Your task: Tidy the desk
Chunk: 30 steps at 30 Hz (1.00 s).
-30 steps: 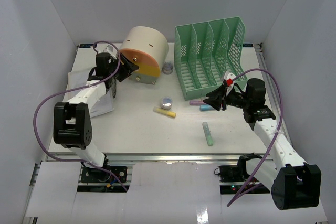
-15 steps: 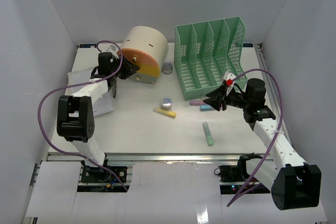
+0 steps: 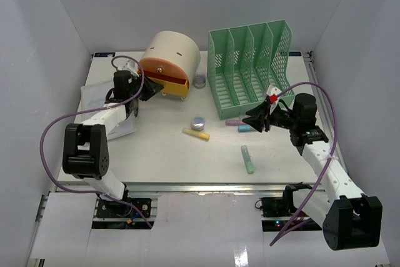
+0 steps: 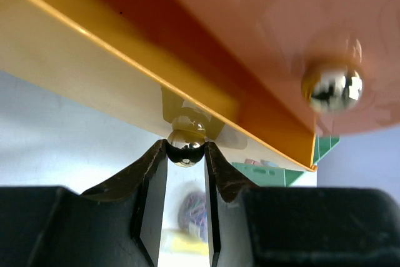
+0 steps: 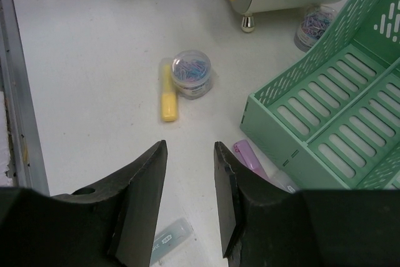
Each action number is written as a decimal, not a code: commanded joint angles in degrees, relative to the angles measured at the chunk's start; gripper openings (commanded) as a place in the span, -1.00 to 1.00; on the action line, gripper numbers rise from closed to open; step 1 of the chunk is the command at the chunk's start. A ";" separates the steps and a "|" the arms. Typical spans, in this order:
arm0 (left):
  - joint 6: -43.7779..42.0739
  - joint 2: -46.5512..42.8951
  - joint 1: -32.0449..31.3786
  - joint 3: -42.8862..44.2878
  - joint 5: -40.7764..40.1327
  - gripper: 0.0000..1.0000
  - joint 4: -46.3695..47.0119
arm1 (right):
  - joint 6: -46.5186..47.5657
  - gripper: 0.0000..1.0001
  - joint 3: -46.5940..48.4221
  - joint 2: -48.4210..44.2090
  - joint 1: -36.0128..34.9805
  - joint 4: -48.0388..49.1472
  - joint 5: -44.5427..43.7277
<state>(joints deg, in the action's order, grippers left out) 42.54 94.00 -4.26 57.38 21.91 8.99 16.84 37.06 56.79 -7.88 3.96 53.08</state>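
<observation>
The white desk (image 3: 156, 154) holds a cream round drawer unit (image 3: 175, 51) with orange drawer fronts. My left gripper (image 3: 148, 87) is shut on the small metal knob (image 4: 185, 145) of the lower yellow-orange drawer (image 4: 125, 73), which stands pulled partly out (image 3: 172, 84). A second knob (image 4: 332, 85) shows on the orange front above. My right gripper (image 3: 253, 119) is open and empty (image 5: 190, 151), hovering above the desk in front of the green file organizer (image 3: 250, 67), beside a purple highlighter (image 5: 250, 157).
A yellow highlighter (image 3: 196, 134) and a paper-clip jar (image 3: 199, 122) lie mid-desk. A second jar (image 3: 199, 81) stands by the drawer unit. A blue marker (image 3: 247, 128) and a green highlighter (image 3: 247, 159) lie near the right arm. Papers (image 3: 103, 101) lie at left.
My left gripper has drawn back toward the left front with the knob, and the lower drawer has slid out of the cream unit. The right arm has not moved.
</observation>
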 commanded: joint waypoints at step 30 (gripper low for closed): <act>-3.84 -22.91 0.54 -15.05 3.49 -0.36 -3.31 | 3.17 -0.07 1.17 0.39 0.60 -0.10 0.40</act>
<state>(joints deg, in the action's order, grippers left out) 40.01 76.38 -3.81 43.64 22.69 4.62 18.75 37.06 56.73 -7.55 3.12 53.04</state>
